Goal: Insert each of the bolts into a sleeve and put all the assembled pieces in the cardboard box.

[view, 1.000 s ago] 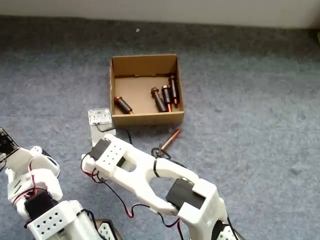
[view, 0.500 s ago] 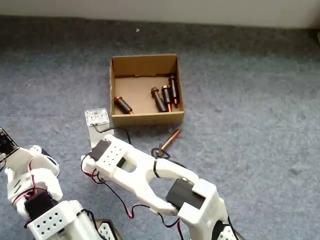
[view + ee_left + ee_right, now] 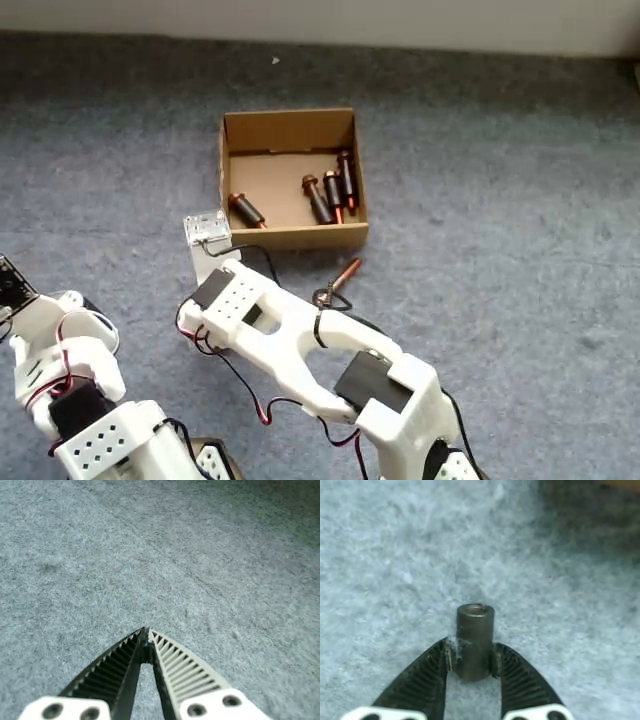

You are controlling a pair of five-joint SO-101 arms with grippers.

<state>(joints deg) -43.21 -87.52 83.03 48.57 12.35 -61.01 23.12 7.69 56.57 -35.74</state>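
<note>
My right gripper (image 3: 471, 652) is shut on a dark metal sleeve (image 3: 475, 635), held upright with its open end up just above the carpet. In the high view the right arm (image 3: 300, 345) stretches to the front left corner of the cardboard box (image 3: 290, 238). A copper-coloured bolt (image 3: 343, 274) lies loose on the carpet in front of the box. Several assembled pieces (image 3: 318, 198) lie inside the box. My left gripper (image 3: 146, 632) is shut on nothing above bare carpet, and its arm (image 3: 60, 370) sits at the lower left.
Grey carpet covers the whole floor. A pale wall edge (image 3: 400, 25) runs along the far side. Black and red cables (image 3: 235, 385) hang from the right arm, close to the loose bolt.
The right arm's wrist has shifted slightly to the right, nearer the box's front corner. The loose bolt, the box and the left arm have stayed put.
</note>
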